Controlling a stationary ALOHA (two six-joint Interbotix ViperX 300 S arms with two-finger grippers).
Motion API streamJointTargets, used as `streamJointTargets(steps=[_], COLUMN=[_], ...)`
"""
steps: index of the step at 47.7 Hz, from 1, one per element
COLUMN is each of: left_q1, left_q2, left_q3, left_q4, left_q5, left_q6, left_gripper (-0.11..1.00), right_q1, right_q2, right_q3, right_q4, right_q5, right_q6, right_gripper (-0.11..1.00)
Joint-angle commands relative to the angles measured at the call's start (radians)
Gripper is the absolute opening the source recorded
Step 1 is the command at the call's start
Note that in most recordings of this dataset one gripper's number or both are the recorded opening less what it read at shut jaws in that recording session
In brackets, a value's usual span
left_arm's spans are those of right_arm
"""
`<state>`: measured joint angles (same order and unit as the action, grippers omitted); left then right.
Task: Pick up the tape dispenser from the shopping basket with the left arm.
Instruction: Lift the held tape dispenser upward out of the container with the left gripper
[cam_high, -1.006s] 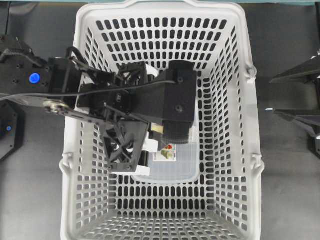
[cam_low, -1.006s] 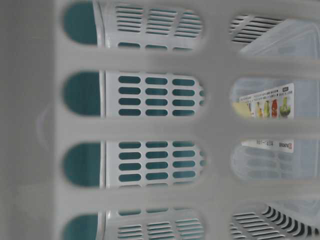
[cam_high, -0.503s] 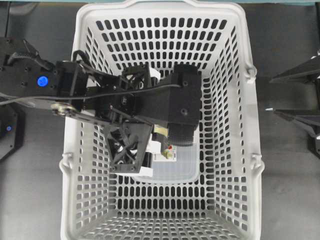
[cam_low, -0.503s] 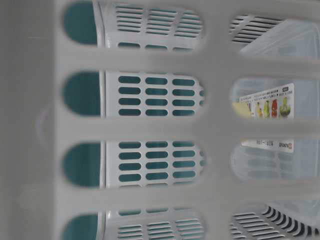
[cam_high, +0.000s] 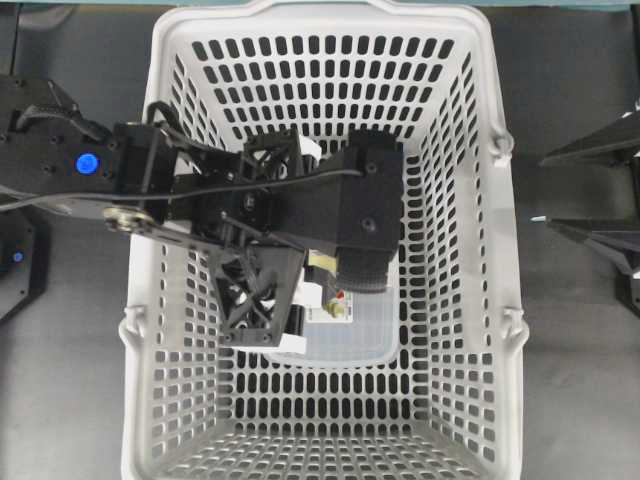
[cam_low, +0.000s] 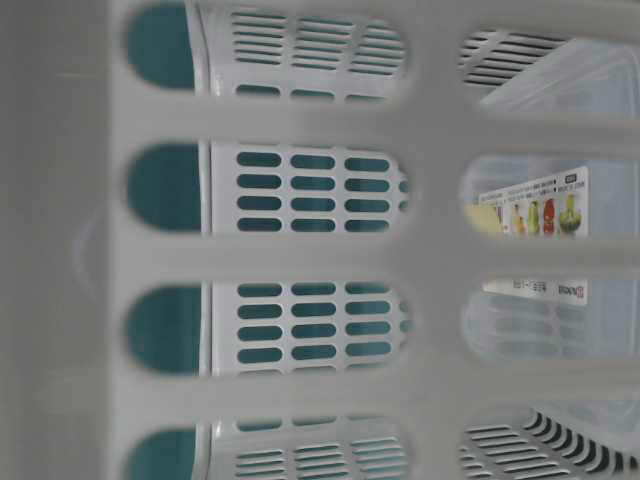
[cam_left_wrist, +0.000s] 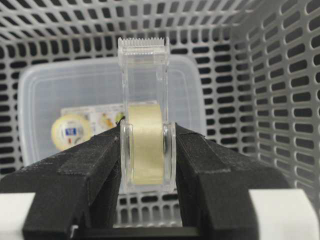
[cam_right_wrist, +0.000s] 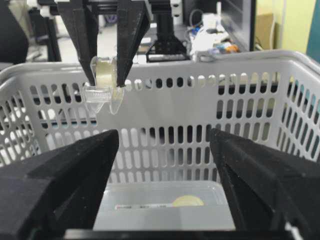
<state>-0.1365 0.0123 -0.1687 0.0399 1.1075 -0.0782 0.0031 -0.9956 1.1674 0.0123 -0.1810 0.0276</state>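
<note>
Clear plastic tape dispenser (cam_left_wrist: 143, 75) is clamped between the black fingers of the left gripper (cam_left_wrist: 147, 155), which is partly closed on its roll end. It hangs inside the shopping basket (cam_left_wrist: 280, 75), raised above a flat translucent box (cam_left_wrist: 200, 100). The right gripper (cam_right_wrist: 162, 165) stands wide apart, holding nothing.

Clear plastic tape dispenser (cam_left_wrist: 145, 75), pale yellowish roll inside and serrated cutter pointing away, hangs clamped between the black fingers of the left gripper (cam_left_wrist: 147, 150), held above the floor of the light-grey slotted shopping basket (cam_high: 330, 12).
</note>
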Motion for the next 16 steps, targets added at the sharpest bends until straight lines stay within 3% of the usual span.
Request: streamJointTargets(steps=[1, 16], left_q1=[-0.005, -0.005], left_q2=[-0.012, -0.012], left_q3=[-0.008, 0.009], left_q4=[0.005, 0.005], left_q5=[-0.015, -0.029], left_q6=[-0.002, -0.006], left_gripper=[0.28, 0.28], right_q1=[-0.002, -0.002], right_q2=[0.005, 0.005], right_q3=[-0.006, -0.006], right_q4=[0.003, 0.003], right_q5=[-0.009, -0.009], right_q6=[0.002, 0.000], right_gripper=[0.71, 0.71])
